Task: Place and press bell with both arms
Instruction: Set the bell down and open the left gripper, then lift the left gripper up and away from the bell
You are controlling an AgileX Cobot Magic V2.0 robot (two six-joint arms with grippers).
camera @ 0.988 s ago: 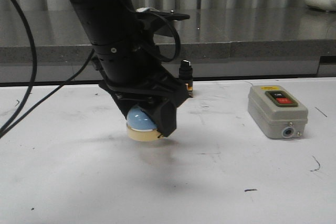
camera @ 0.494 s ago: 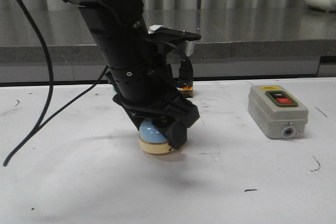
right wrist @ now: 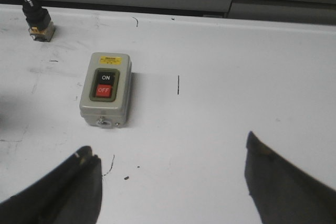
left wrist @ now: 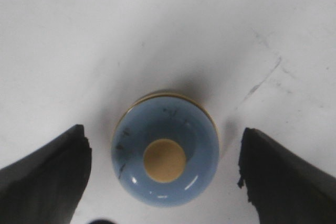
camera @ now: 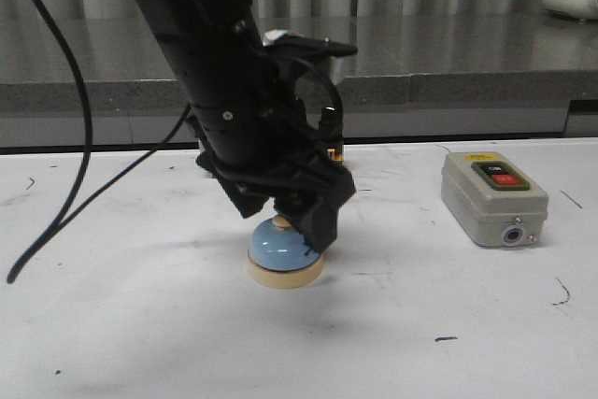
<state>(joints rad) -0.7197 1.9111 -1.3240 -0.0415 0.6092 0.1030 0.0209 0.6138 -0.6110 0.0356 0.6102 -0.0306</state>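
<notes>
the jaws of the left gripper [left wrist: 165, 179] stand spread wide, one dark finger [left wrist: 44, 174] on each side of the bell [left wrist: 165, 153] with a clear band of table between each finger and the dome, so nothing is gripped. the right gripper [right wrist: 170, 182] is likewise parted, its two black fingertips [right wrist: 286, 182] wide apart over bare table.

the bell [camera: 285, 254] sits upright on the white table [camera: 140, 324], left of centre and toward the near side, directly under the left gripper [camera: 299, 221]. its axis runs straight up, cream knob on top, flat round base down. from above it reads as concentric circles: cream knob, glossy light-blue dome with small highlights and a few dark scuffs, and a thin cream rim showing on the far side. the base is matt cream and disc-shaped.

the left arm [camera: 201, 72] is bulky and black, coming down from the upper left and leaning right, with cables looping off it. its fingers point down just above the dome.

to the right, well apart, lies a grey switch box [camera: 493, 198] with a black and a red button, rectangular with rounded edges. a small black-capped push button [right wrist: 37, 22] stands near the far edge. the table surface is smooth, marked with faint dark scratches.
</notes>
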